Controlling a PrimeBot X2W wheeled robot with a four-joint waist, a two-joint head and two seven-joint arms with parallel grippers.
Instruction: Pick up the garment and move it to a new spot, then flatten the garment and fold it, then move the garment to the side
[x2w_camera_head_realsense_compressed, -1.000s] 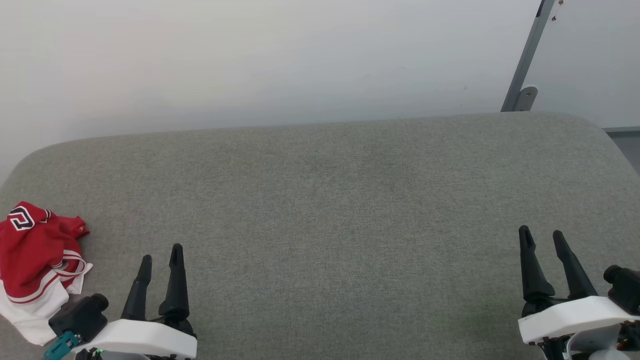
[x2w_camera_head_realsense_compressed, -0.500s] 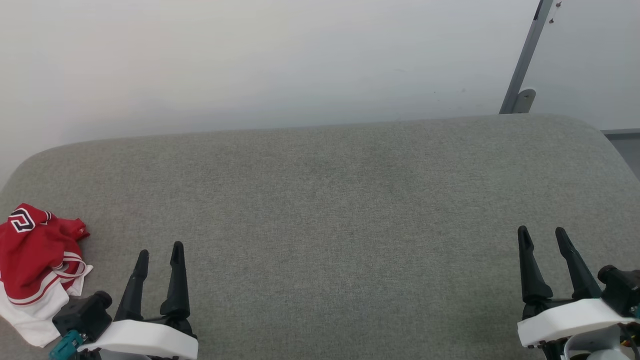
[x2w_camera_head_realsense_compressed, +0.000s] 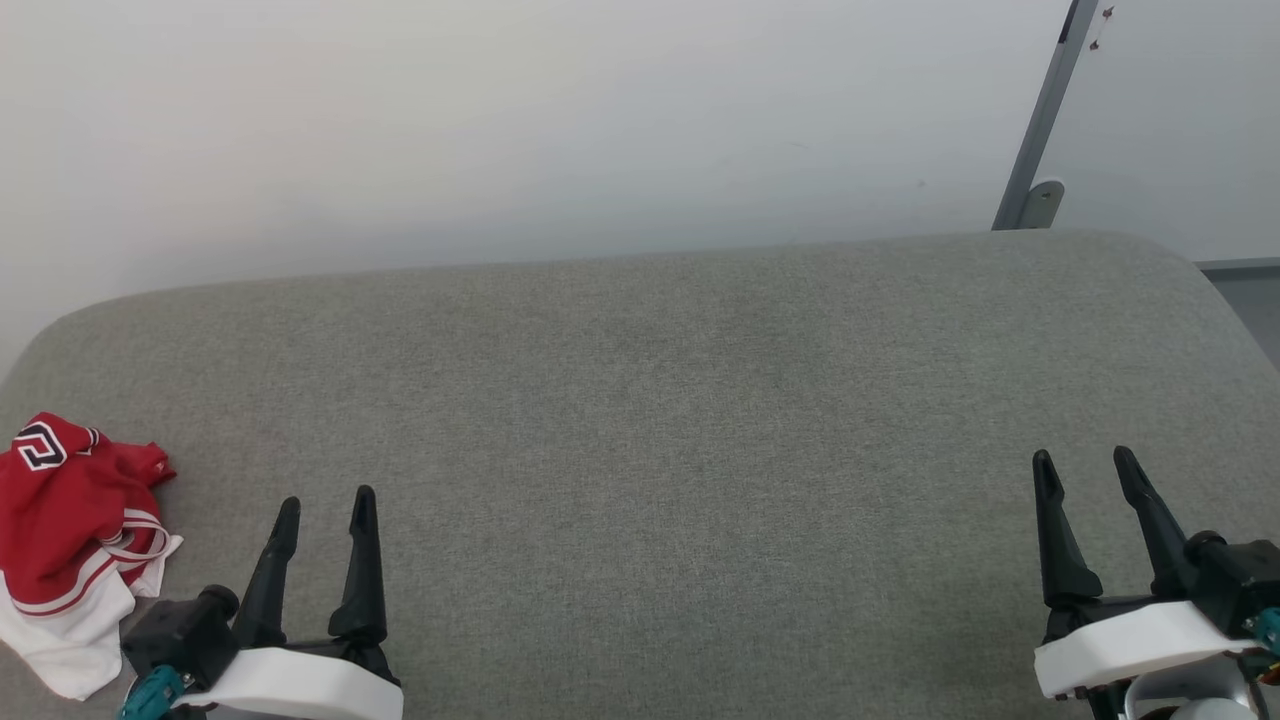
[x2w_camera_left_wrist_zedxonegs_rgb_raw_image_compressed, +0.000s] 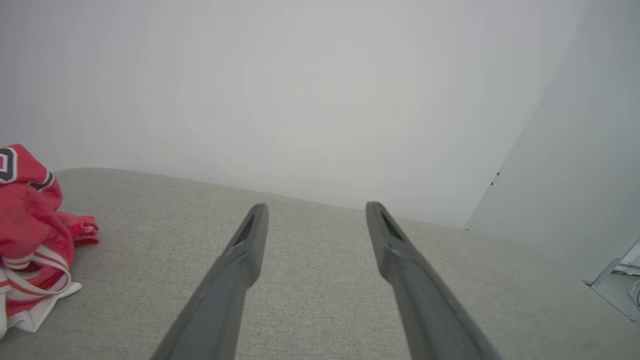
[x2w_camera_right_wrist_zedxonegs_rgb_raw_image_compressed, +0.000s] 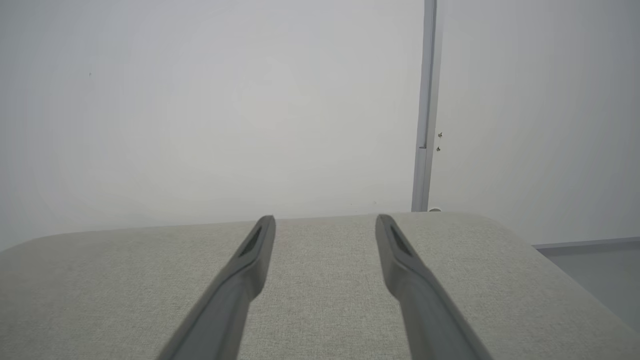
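A crumpled red soft garment (x2w_camera_head_realsense_compressed: 70, 530) with white lining lies on grey woven upholstery (x2w_camera_head_realsense_compressed: 640, 400), just left of the empty left gripper (x2w_camera_head_realsense_compressed: 325, 505), fingers apart. The right gripper (x2w_camera_head_realsense_compressed: 1085, 460), also spread, holds nothing.

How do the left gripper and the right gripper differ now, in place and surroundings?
In the head view, the left gripper is at the lower left, close beside the crumpled garment; the right gripper is at the lower right, far from it. The left gripper's wrist view shows the garment at its left edge; the right gripper's shows a grey post. Both are open and empty.
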